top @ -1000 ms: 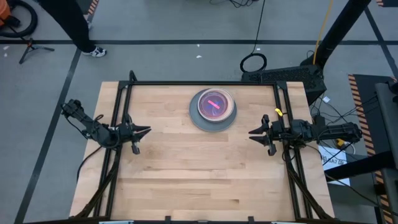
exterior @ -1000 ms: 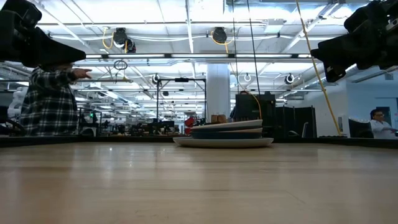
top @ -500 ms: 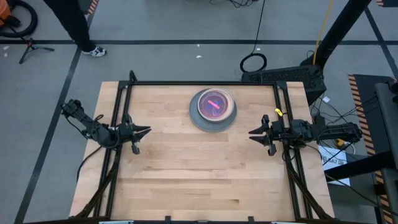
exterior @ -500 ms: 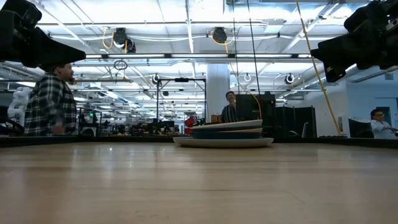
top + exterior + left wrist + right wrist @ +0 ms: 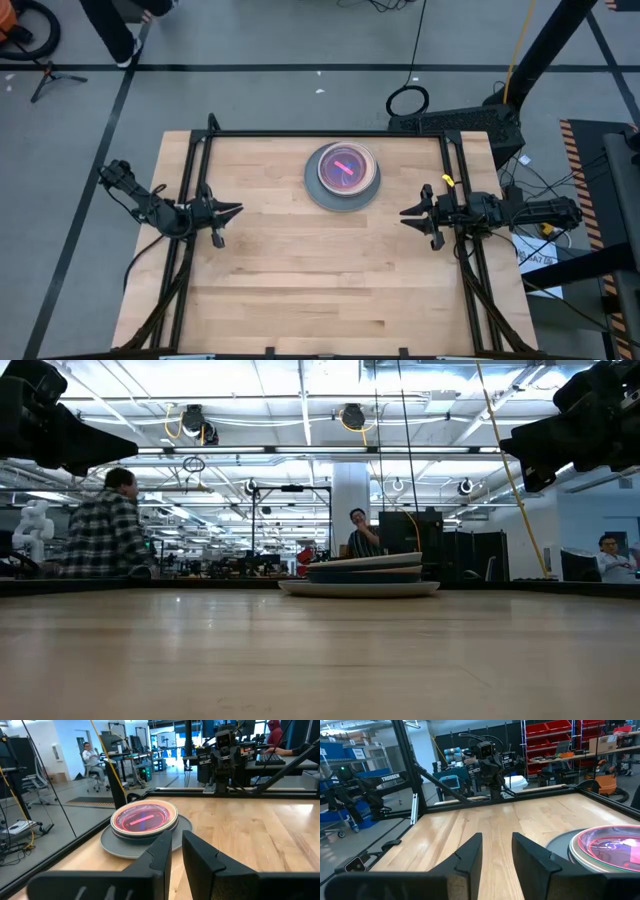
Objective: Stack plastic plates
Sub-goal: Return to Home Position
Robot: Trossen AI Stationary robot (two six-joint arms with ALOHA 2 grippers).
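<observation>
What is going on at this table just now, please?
Nothing is being handled. The plastic plates sit in one stack at the far middle of the table, large grey plate at the bottom, pink plate on top. The left gripper and right gripper hover at the table's sides, jaws slightly apart, empty.

Glossy plastic plates (image 5: 343, 170), matt wooden table (image 5: 320, 280)

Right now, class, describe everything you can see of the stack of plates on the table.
The stack of plates stands on the wooden table, near its top edge in the high view. A wide grey plate lies at the bottom. Smaller dark and cream-rimmed plates nest on it, with a glossy translucent pink plate on top. Nothing else touches it.
</observation>
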